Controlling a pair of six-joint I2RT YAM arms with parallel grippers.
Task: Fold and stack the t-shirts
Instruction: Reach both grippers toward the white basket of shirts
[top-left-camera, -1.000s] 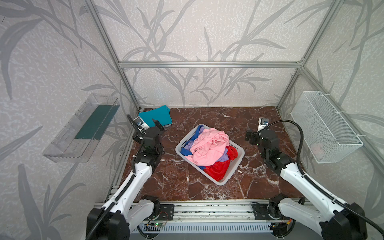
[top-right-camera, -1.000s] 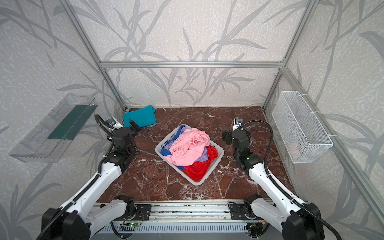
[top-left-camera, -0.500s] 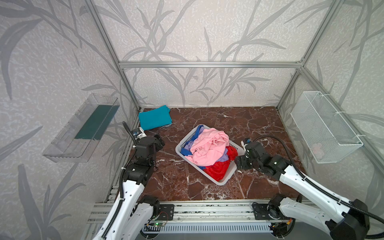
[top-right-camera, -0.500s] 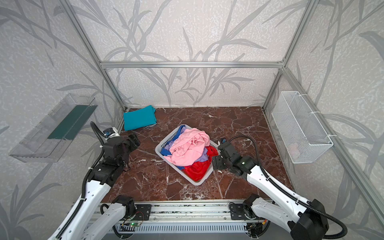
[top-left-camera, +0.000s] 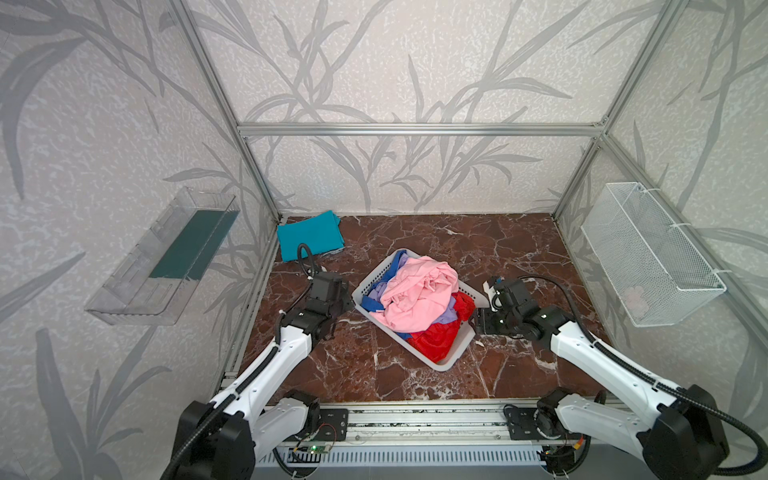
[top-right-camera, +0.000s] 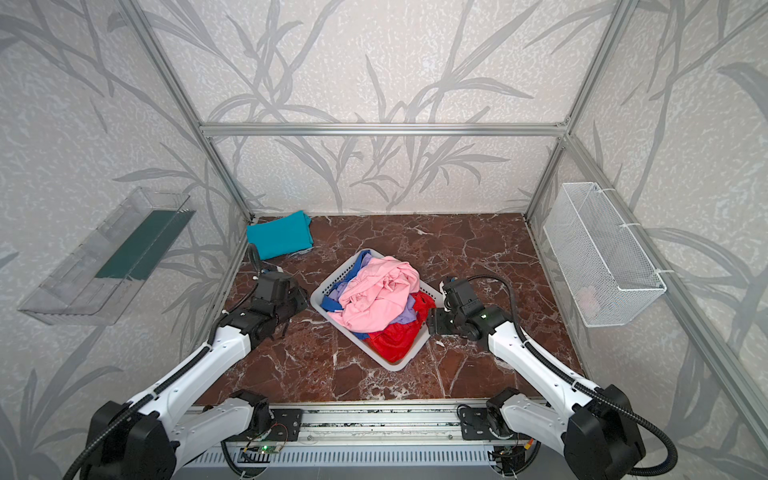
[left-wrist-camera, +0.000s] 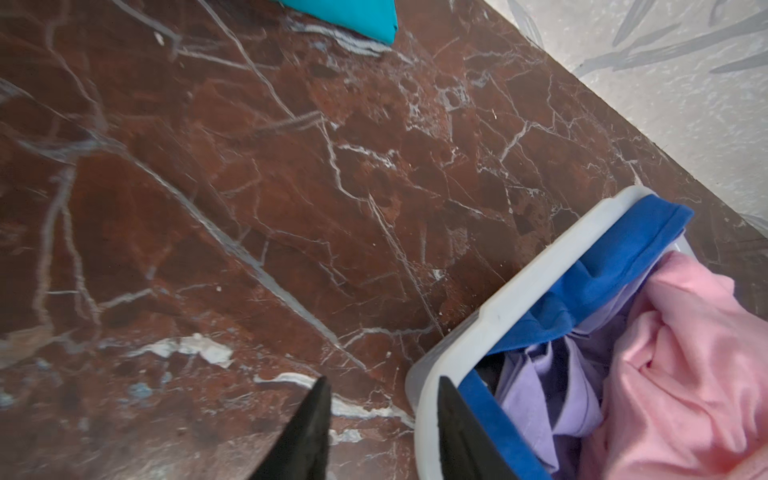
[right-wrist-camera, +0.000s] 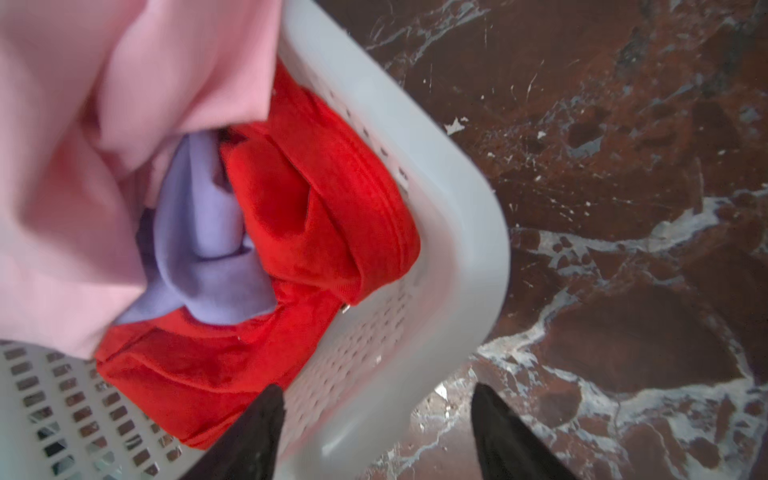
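**Condition.** The left end effector (left-wrist-camera: 382, 386) straddles the rim of the white slotted laundry basket (top-left-camera: 442, 365). One finger is inside beside the blue t-shirt (left-wrist-camera: 602, 270), and the other is outside with a gap to the wall. The jaws stand part open and clamp nothing. The right end effector (right-wrist-camera: 376, 390) straddles the opposite rim with its jaws wide, also holding nothing. Its inner finger lies next to the red t-shirt (right-wrist-camera: 316, 216).

**Task items.** The pink t-shirt (top-left-camera: 419, 291) lies crumpled on top of the heap in the basket, over the lavender t-shirt (right-wrist-camera: 208, 232), the blue one and the red one. The teal t-shirt (top-left-camera: 309, 235) lies folded in the far left corner of the bench (top-left-camera: 457, 245).

**Hazards.**
- An inner finger may trap cloth against the rim, so a shirt could be dragged out when the basket moves.
- Unequal grip on the two sides would probably twist or tip the basket and spill the heap.
- The thin wall may flex and slip free.

**Surface and room.** The bench is smooth, red-brown and marble-patterned, so the basket will likely slide on it. The enclosure has an aluminium frame (top-left-camera: 415, 129) and leaf-print walls. A clear shelf (top-left-camera: 166, 257) hangs on the left wall and a wire basket (top-left-camera: 648, 257) on the right.
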